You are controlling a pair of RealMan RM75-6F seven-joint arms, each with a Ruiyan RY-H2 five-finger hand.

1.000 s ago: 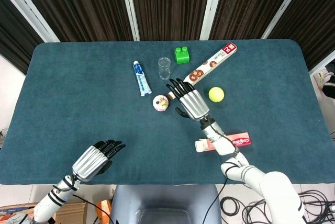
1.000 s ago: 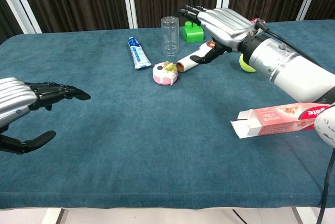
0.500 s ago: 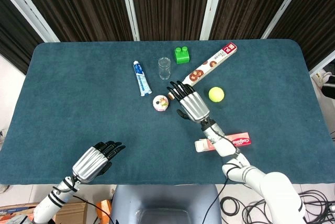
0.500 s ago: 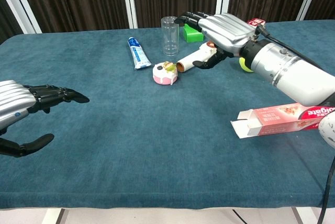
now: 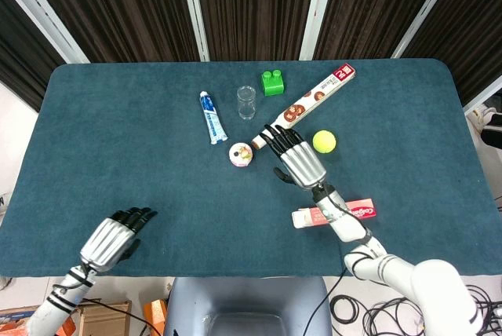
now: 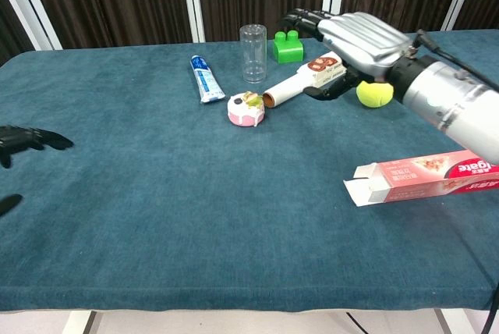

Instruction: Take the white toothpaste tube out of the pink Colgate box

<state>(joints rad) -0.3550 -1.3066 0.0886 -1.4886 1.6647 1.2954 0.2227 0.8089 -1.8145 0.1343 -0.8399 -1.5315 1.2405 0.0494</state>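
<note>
The pink Colgate box (image 5: 337,213) (image 6: 425,179) lies flat near the table's front right, its open flap end facing left. A white toothpaste tube (image 5: 212,117) (image 6: 205,79) with a blue label lies on the cloth at the back left, well apart from the box. My right hand (image 5: 298,159) (image 6: 359,37) hovers empty over the middle of the table, fingers extended, between the box and the tube. My left hand (image 5: 114,235) (image 6: 23,139) is low at the front left edge, fingers apart and holding nothing.
A clear glass (image 5: 246,102) (image 6: 253,53) and a green block (image 5: 272,82) stand at the back. A long biscuit box (image 5: 310,100) lies diagonally under my right hand's fingertips. A yellow-green ball (image 5: 324,141) and a small pink toy (image 5: 240,154) lie beside that hand.
My right hand has drawn back to the right and toward me. My left hand has pulled away to the left, nearly out of the chest view.
</note>
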